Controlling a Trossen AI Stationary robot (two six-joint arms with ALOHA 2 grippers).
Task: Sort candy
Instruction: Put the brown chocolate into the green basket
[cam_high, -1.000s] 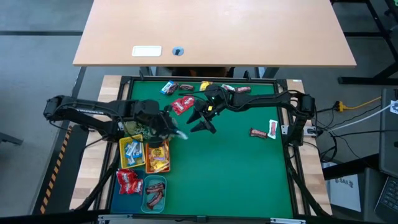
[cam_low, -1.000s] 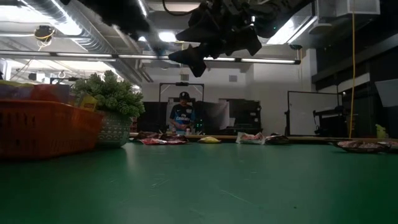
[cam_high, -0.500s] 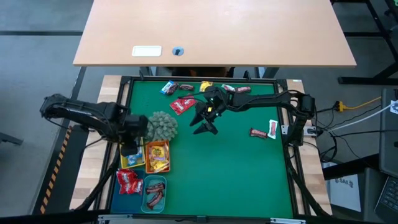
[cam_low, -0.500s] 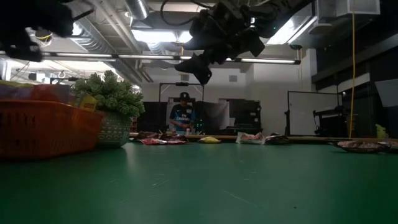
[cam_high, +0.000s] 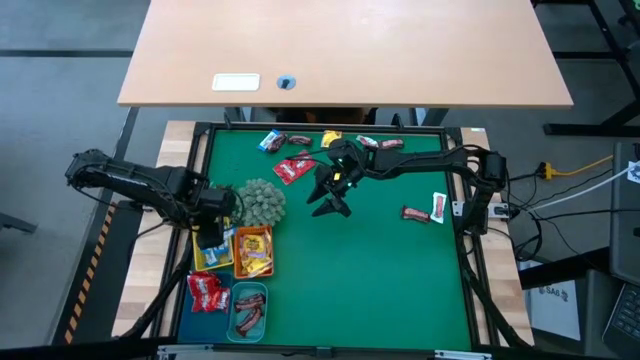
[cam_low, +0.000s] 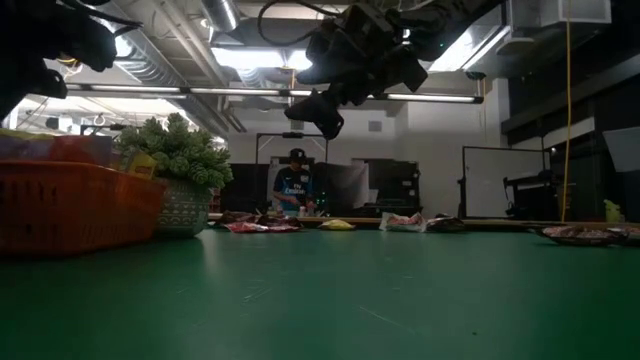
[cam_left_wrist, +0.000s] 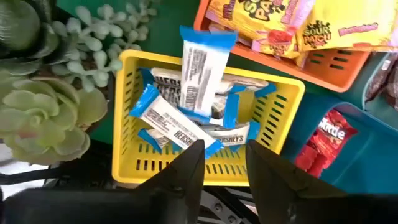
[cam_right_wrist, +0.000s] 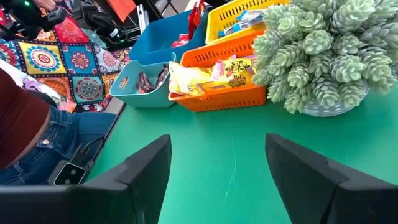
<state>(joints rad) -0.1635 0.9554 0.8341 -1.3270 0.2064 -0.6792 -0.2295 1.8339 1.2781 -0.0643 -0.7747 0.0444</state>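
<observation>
My left gripper (cam_left_wrist: 224, 168) points down over the yellow tray (cam_high: 203, 252), open, with nothing between its fingers. Several blue-white candy bars (cam_left_wrist: 180, 121) lie in that tray; one (cam_left_wrist: 200, 68) lies on top, its far end on the tray's rim. My right gripper (cam_high: 325, 200) hovers open above the green mat's middle, fingers wide apart (cam_right_wrist: 217, 168). Loose candy lies along the mat's far edge: a red packet (cam_high: 292, 169), a blue-white one (cam_high: 270, 140), a yellow one (cam_high: 329, 138) and brown bars (cam_high: 385, 144). Two more (cam_high: 414, 214) lie at the right.
A spiky grey-green plant ball (cam_high: 260, 203) stands just right of my left gripper. Beside the yellow tray sit an orange tray (cam_high: 253, 250) with yellow packets, a blue tray (cam_high: 205, 292) with red packets and a teal tray (cam_high: 248, 308) with brown bars. A person (cam_low: 292, 185) stands beyond the table.
My left gripper has swung from over the plant toward the table's left edge, has sunk a little and tipped over to point down at the yellow tray. My right gripper has tipped slightly downward in place.
</observation>
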